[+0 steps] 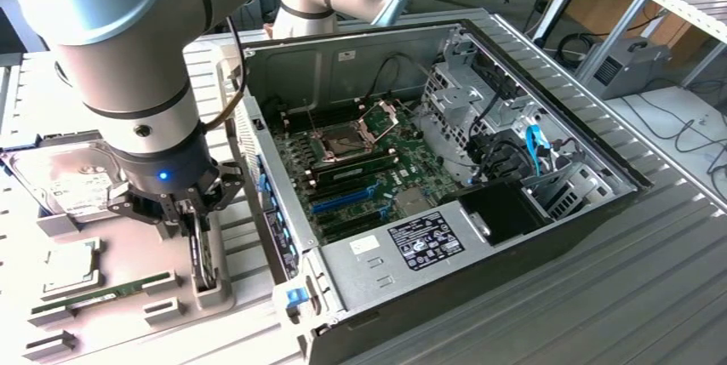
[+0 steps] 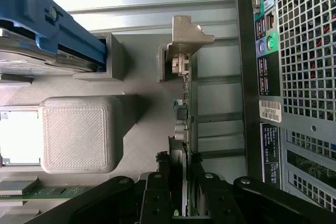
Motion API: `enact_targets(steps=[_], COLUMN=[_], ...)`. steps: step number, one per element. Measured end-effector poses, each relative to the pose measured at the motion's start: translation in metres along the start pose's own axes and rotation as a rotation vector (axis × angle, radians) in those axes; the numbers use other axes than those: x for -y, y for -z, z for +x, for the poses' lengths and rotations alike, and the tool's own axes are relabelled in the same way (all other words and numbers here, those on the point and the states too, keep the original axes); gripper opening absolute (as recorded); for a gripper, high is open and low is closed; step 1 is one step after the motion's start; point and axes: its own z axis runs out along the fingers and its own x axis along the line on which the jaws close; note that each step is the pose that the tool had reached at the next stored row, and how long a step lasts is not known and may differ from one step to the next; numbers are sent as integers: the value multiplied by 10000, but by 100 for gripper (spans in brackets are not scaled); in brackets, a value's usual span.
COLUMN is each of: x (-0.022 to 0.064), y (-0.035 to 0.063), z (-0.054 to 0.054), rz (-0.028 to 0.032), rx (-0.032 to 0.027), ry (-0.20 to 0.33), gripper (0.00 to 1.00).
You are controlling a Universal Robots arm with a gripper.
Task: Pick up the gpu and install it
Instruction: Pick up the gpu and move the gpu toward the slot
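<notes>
The gpu (image 1: 203,256) stands on edge in a slot of the grey parts tray (image 1: 125,322), left of the computer case in the exterior view. In the wrist view I see the gpu (image 2: 187,109) edge-on, its silver end bracket (image 2: 189,37) at the far end against a grey holder post. My gripper (image 1: 196,222) hangs straight down over it. In the wrist view the gripper (image 2: 179,184) has its black fingers (image 2: 159,184) pressed against both faces of the card. The fan side is hidden.
The open computer case (image 1: 591,212) lies on its side with the motherboard (image 1: 352,169) exposed. Its rear panel (image 2: 294,77) runs close beside the card. The tray also holds a hard drive (image 1: 68,179), a memory stick (image 1: 102,293) and a processor (image 1: 71,265).
</notes>
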Motion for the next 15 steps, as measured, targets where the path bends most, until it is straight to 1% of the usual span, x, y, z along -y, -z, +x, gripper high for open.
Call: enact_targets(steps=[7,15], x=[-1,-10], y=[1,31], z=[0,0], rz=[0,1], rx=[3,1], ry=[-1,0], gripper=[26,26])
